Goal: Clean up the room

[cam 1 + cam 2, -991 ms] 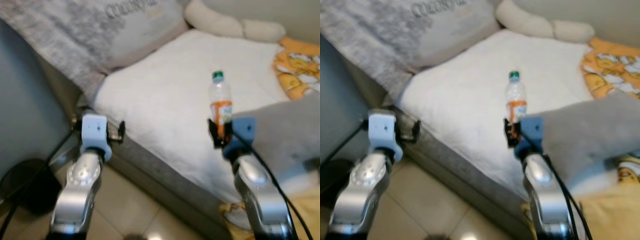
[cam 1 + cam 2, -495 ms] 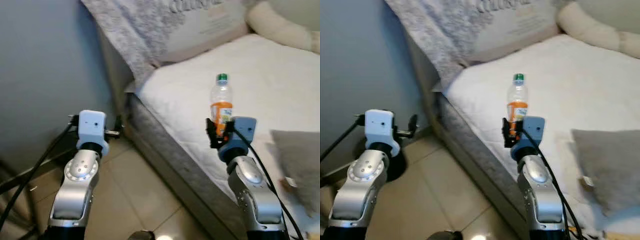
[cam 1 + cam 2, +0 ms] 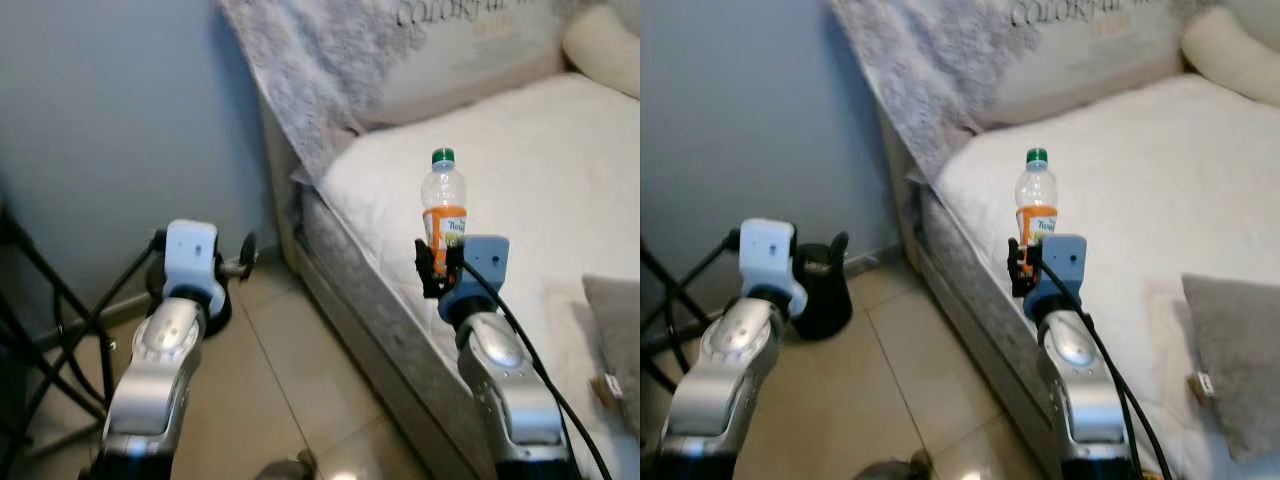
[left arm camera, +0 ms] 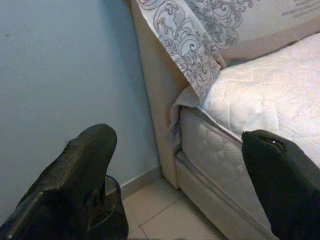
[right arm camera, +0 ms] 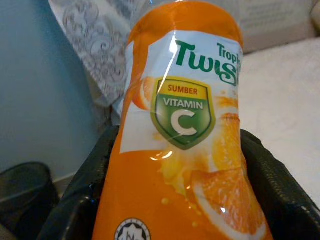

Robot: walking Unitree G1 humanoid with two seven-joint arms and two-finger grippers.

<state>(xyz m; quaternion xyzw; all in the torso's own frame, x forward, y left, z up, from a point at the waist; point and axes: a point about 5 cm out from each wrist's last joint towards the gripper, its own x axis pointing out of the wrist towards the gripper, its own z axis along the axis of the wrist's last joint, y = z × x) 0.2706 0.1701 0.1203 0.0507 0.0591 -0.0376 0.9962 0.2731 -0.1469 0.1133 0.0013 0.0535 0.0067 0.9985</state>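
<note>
From the left eye view, the right gripper [image 3: 437, 268] holds a plastic bottle [image 3: 443, 205] upright over the edge of the bed [image 3: 560, 190], its jaws closed around the bottle's lower part. The bottle is clear above, with a green cap and an orange label band; its neck section looks empty. The left gripper [image 3: 240, 266] is raised over the tiled floor [image 3: 270, 390] beside the bed, near a grey-blue wall [image 3: 110, 120]. A patterned pillow [image 3: 330, 70] leans at the head of the bed, and a grey cushion [image 3: 615, 320] lies at the bed's near right.

The right eye view shows the same scene, with a dark round bin [image 3: 820, 285] standing on the floor against the wall, just beyond the left gripper.

In the left wrist view, the left gripper's two black fingers [image 4: 80, 170] stand wide apart with nothing between them. Past them are the wall, the quilted mattress side and the scroll-patterned pillow.

In the right wrist view, the bottle's orange label [image 5: 182, 130] is seen close up, with green lettering, a green shield reading "SUMBER VITAMIN C" and an orange-slice picture. Black fingers [image 5: 87, 195] press against both sides of it.
</note>
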